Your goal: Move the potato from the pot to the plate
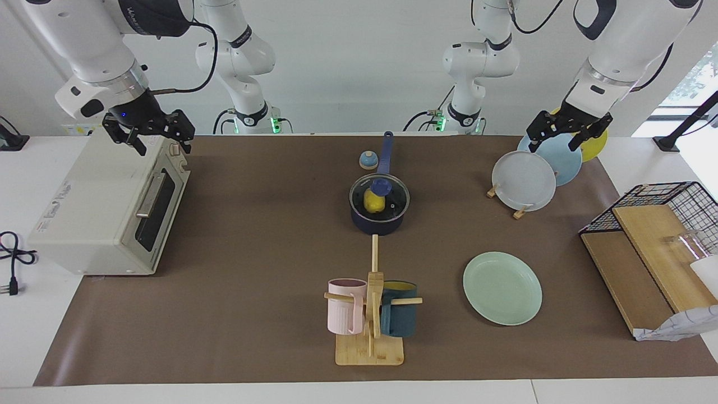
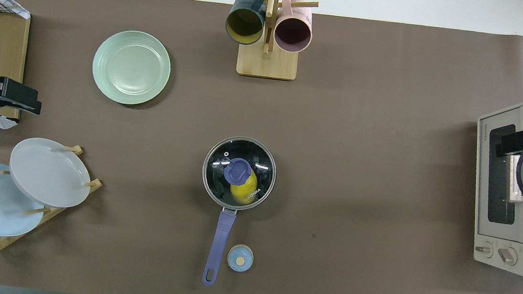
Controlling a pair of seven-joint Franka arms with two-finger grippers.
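in the pot (image 1: 379, 216) mid-table, under its glass lid (image 1: 379, 196), i see the potato (image 1: 373, 201); left gripper (image 1: 567, 133) and right gripper (image 1: 150, 130) both hang spread, empty. nothing started; lid must come off before the plate (image 1: 502, 287).

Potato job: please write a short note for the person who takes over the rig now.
Left pincer: open, holding nothing, up over the plate rack; waiting.
Right pincer: open, holding nothing, up over the toaster oven.
Potato: inside the pot, mid-table, under a glass lid with a blue knob.
Plate: mint green, bare, farther from the robots than the pot, toward the left arm's end.
Done: nothing yet.
Left: take the lid off, lift the potato out, set it on the plate.
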